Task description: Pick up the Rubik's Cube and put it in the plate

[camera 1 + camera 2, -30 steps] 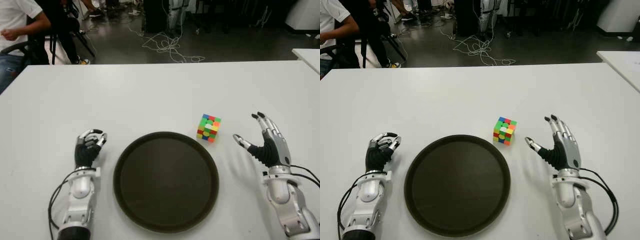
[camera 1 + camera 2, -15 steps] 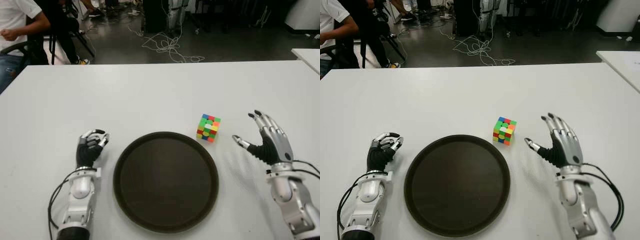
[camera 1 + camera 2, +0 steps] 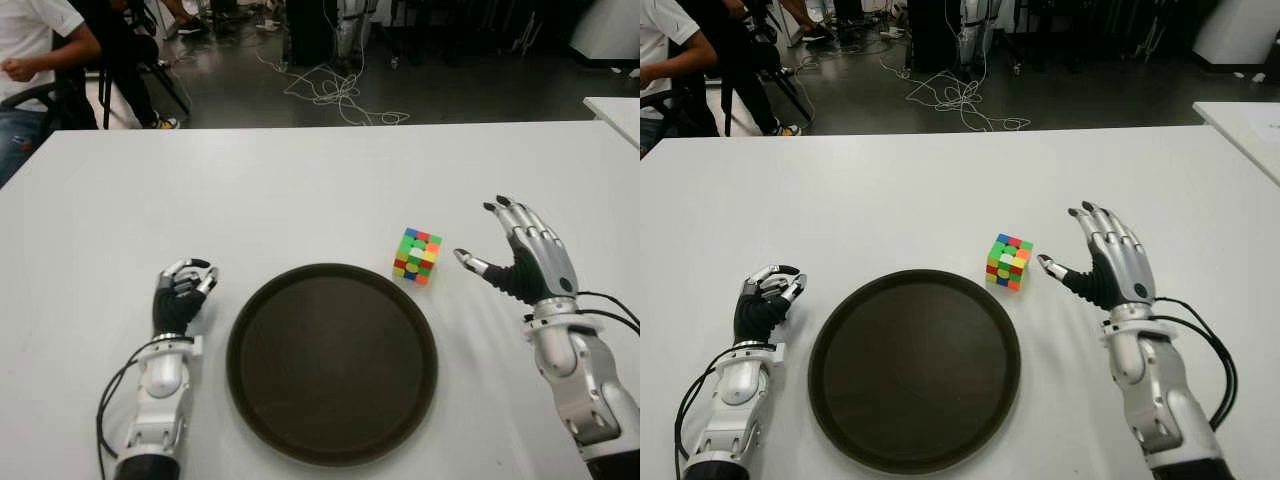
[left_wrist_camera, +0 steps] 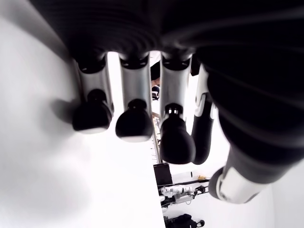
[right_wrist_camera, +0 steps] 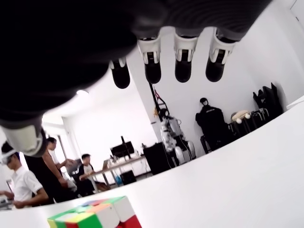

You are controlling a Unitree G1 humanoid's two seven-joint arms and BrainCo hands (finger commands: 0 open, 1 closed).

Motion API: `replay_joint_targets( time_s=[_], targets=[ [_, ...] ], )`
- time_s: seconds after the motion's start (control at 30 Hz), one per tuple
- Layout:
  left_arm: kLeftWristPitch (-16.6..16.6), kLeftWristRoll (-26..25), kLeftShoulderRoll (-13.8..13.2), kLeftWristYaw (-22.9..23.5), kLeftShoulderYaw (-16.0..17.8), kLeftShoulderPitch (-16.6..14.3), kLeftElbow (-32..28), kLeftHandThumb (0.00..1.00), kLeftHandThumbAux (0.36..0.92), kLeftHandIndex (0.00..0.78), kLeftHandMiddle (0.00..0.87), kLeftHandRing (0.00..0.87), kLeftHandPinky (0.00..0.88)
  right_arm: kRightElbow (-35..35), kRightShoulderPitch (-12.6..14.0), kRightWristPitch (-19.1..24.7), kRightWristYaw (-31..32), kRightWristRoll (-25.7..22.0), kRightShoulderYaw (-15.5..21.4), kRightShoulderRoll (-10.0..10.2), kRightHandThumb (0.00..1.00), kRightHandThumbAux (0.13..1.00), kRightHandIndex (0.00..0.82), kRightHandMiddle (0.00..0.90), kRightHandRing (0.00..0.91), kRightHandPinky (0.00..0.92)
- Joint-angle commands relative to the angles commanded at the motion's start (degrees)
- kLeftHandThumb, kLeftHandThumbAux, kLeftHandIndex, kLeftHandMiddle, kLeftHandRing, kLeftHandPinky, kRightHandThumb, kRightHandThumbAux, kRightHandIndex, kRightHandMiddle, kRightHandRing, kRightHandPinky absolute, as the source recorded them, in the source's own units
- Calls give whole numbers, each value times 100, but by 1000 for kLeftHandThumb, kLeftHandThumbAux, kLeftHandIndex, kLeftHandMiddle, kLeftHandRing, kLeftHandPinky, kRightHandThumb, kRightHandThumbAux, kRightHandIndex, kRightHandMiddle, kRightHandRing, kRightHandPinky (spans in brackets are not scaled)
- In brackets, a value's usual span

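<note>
Left eye view: reach step. Right hand (image 3: 525, 262) is held beside the Rubik's Cube (image 3: 417, 256), fingers (image 3: 508, 213) spread wide, nothing gripped. Closing around it is needed next. Left hand (image 3: 178, 295) is curled, empty, beside the plate (image 3: 250, 400).

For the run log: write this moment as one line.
right hand open beside Rubik's Cube | cube on table | plate bare | left hand curled

Both hands, left (image 3: 180, 297) and right (image 3: 527, 262): silver finger links, black palms and fingertips; silver forearms trailing black cables.
</note>
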State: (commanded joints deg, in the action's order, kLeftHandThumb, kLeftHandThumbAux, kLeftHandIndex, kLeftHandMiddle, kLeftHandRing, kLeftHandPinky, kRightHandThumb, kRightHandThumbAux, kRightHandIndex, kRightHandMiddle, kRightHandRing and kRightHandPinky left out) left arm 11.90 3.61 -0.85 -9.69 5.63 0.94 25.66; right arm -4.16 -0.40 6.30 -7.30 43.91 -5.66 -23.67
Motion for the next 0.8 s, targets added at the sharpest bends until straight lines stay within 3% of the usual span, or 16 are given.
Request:
replay_joint_targets(
  time_s=[0.23, 0.47, 0.8],
  targets=[
    [-39, 5, -10, -15, -16, -8, 7, 704, 707, 442, 808, 828, 807, -182, -129, 348, 424, 312, -160, -118, 224, 400, 0, 0, 0, 0],
    [-76, 0, -20, 7, -35, 1, -8, 703, 707, 442, 806, 826, 806, -345, -305, 739, 1091, 452, -295, -221, 43, 471, 0, 0, 0, 0],
    [-92, -31, -2, 28, -44, 31, -47, 703, 707, 442, 806, 827, 807, -743, -506, 1080, 1848, 487, -426, -265, 1, 518, 0, 0, 0, 0]
  ],
)
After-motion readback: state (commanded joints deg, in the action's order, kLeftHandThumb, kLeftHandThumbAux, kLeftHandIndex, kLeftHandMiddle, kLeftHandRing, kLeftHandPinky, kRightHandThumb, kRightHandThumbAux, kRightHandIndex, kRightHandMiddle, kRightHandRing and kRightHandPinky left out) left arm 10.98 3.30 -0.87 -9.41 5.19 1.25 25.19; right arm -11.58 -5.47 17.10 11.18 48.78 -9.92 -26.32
